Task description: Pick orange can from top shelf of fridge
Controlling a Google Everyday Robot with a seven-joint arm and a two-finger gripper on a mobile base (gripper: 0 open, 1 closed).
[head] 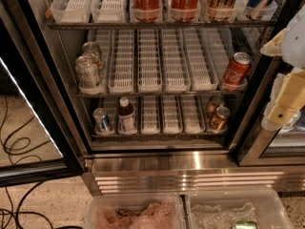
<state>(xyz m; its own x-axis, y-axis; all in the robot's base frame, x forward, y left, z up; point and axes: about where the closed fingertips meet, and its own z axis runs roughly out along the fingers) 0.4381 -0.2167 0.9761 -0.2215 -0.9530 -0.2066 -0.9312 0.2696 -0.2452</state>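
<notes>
Three dark metal racks show inside the tall black-framed glass-door fridge (167, 165). The one I want is the top shelf (157, 26), the uppermost rack with white slotted plastic lanes, partly cut off by the upper edge of my view. The orange can (221, 0), a shiny amber aluminium drink can with dark markings, stands upright at the front of a lane toward the right of that shelf. It is just beside two red Coca-Cola cans (146, 1) on its left, and only its lower body is visible to me.

My gripper (276, 75) hangs at the right edge of the view, outside the cabinet, level with the middle rack and well below the orange can. Its cream-coloured fingers (286, 101) look spread wide apart with nothing between them, so I read them as empty.

I judge this to be the approach step, with the reach not yet begun. The next move calls for raising the arm to the top shelf and bringing it left, clear of the right door frame. Then I drive straight in so the open fingers pass either side of the orange can. The gap to the nearest red can is tight, so alignment matters before I close. Two similar amber cans (217, 114) sit on the bottom rack, and I must not go for those.
</notes>
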